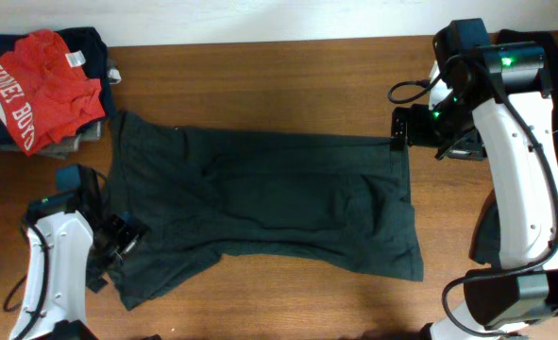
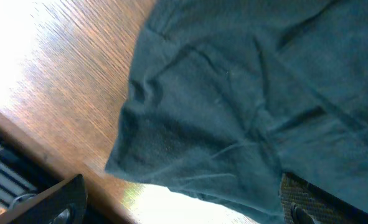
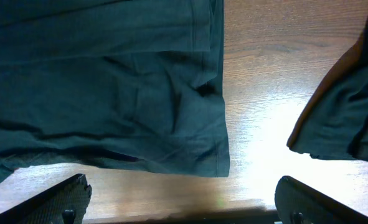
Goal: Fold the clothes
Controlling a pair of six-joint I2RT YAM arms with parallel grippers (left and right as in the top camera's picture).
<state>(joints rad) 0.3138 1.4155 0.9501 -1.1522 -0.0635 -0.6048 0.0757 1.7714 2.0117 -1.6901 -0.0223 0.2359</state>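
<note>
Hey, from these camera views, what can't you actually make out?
Overhead: the red shirt's white lettering, creased and too small to read whole.
Overhead: the garments under it in the pile, mostly covered by it.
Right wrist: a dark cloth at the right, cut off by the frame edge.
Left wrist: the green T-shirt's outline, running off the frame edges.

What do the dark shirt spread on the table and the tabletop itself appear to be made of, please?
The dark shirt looks like soft, matte knit fabric, probably cotton jersey: it wrinkles loosely and shows stitched hems. The table looks like wood or wood-look laminate, smooth and slightly glossy: streaked brown grain and bright glare.
</note>
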